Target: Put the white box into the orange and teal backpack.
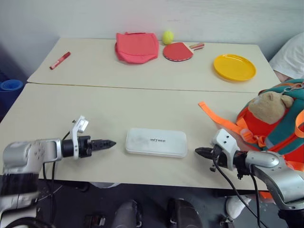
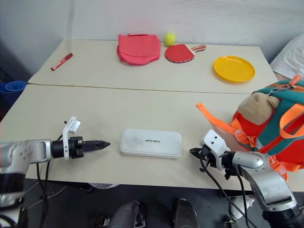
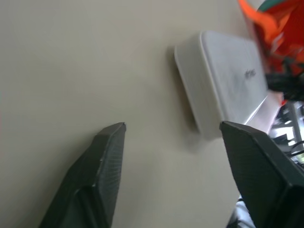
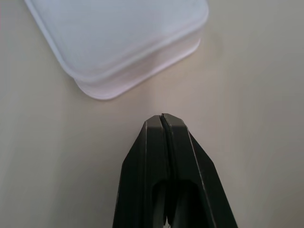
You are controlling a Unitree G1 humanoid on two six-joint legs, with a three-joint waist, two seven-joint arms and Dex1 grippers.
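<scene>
The white box [image 1: 156, 142] lies flat near the front edge of the beige table [image 1: 118, 104], dark lettering up. My left gripper [image 1: 110, 143] hovers just left of the box's short end, pointing at it; in the left wrist view its fingers [image 3: 107, 152] stand wide open with nothing between them, and the box [image 3: 223, 80] lies ahead. My right gripper [image 1: 198, 151] sits just right of the box, shut and holding nothing, its tips [image 4: 162, 116] a short way from the box's corner [image 4: 118, 38]. The orange and teal backpack [image 1: 285, 130] with a tan teddy bear [image 1: 270, 107] stands at the right edge, an orange strap [image 1: 218, 118] trailing toward the box.
On the far table lie a pink-red bag [image 1: 137, 46], a yellow ball [image 1: 167, 37], a red paddle [image 1: 178, 51], a yellow plate [image 1: 234, 67] and a red marker [image 1: 60, 60]. A person's white sleeve [image 1: 289, 59] shows at the far right. A blue tub [image 1: 10, 85] sits off the table's left.
</scene>
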